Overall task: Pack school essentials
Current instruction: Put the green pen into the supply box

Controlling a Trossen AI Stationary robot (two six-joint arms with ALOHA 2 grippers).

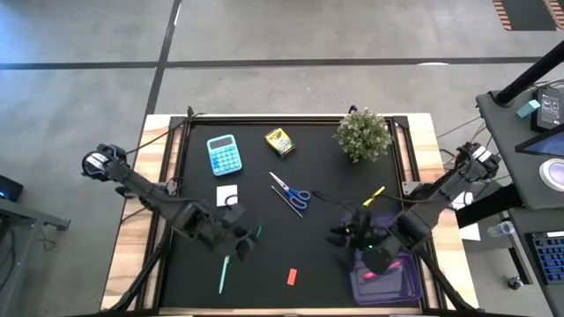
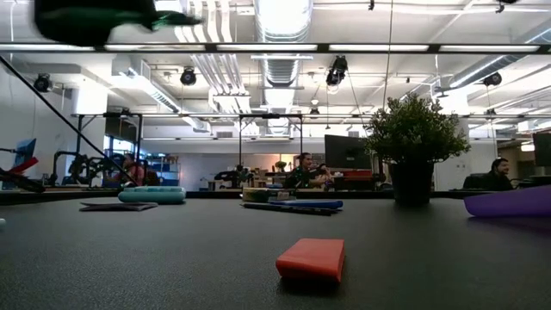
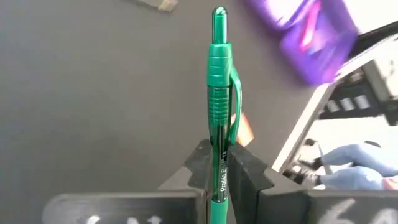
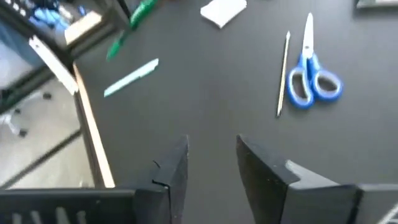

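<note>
Now | left tool [image 3: 219, 171] grips green pen [image 3: 219, 93] | right tool [image 4: 211, 168] parted, empty

Open mat [image 1: 264, 255] at centre front; we find passage there between both arms. Obstacles noted:
- eraser [image 1: 292, 276], front centre
- teal pen [image 1: 223, 274], front left
- scissors [image 1: 293, 191] with thin pen [image 1: 285, 199] just beside, mid-mat
- plant [image 1: 363, 135], back right, tall
- purple case [image 1: 388, 278], front right corner
</note>
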